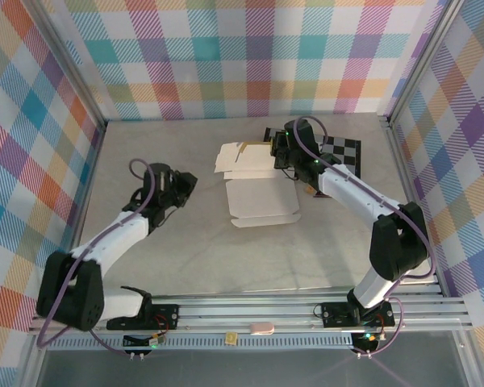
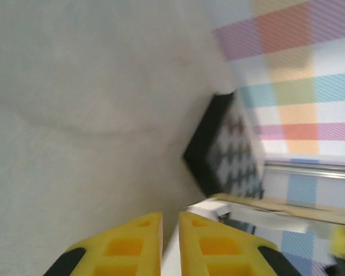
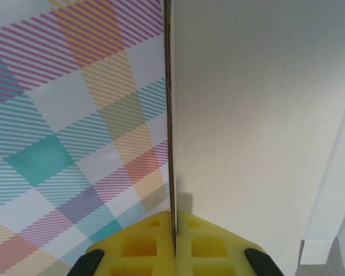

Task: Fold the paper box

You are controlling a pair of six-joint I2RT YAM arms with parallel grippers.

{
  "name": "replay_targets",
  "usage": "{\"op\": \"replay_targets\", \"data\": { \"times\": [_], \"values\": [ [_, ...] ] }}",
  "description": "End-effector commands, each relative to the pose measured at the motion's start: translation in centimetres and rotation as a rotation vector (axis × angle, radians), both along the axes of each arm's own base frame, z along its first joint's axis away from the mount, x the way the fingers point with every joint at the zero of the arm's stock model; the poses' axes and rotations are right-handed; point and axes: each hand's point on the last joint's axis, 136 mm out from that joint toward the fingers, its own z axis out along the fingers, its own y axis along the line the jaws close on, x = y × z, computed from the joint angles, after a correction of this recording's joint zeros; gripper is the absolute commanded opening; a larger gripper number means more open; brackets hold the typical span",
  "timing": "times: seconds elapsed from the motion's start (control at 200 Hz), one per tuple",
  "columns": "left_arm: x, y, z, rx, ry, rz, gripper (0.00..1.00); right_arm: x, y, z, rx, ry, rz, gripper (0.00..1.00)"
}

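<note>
You are seeing the paper box (image 1: 258,197) lying on the table (image 1: 185,258), right of the left gripper (image 1: 184,181) and apart from its fingers. One panel is standing pinched between the right gripper (image 3: 174,221) fingers, its face spreading right of them and the wall (image 3: 75,115) lying left. The checkered board (image 1: 344,153) is sitting just right of those fingers, and ahead-right of the left fingers (image 2: 139,233).

The grey table (image 1: 185,250) carries the paper box (image 1: 262,197) and a checkered board (image 1: 347,151).

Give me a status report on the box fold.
Left gripper almost shut, empty, clear of box. Right gripper shut on a box panel's edge. Board just behind, apparently not in the way.
</note>
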Motion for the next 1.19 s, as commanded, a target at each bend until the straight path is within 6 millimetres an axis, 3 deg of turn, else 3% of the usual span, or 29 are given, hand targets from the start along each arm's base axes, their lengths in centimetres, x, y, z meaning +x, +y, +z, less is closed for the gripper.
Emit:
{"op": "replay_targets", "data": {
  "times": [0.0, 0.235, 0.435, 0.71, 0.965, 1.19],
  "values": [
    [2.5, -3.2, 1.2, -0.175, -0.155, -0.1, 0.15, -0.4, -0.5, 0.5, 0.02, 0.041, -0.049, 0.0],
    [4.8, -6.4, -1.3, -0.298, -0.192, -0.165, 0.2, -0.4, -0.6, 0.5, 0.023, 0.057, -0.07, 0.0],
    [5.2, -9.2, -2.5, -0.356, -0.2, -0.194, 0.22, -0.3, -0.8, 0.2, 0.026, 0.067, -0.086, 0.0],
    [5.1, -10.5, -0.9, -0.388, -0.25, -0.205, 0.25, -0.1, -0.7, 0.2, 0.032, 0.067, -0.089, 0.0],
    [4.4, -11.6, -0.9, -0.291, -0.234, -0.261, 0.3, 0.0, -0.3, -0.1, 0.047, 0.075, -0.077, 0.0],
    [3.9, -11.7, -0.4, -0.058, -0.208, -0.321, 0.4, -0.4, -0.2, 0.0, 0.054, 0.078, -0.06, 0.0]
  ]
}}
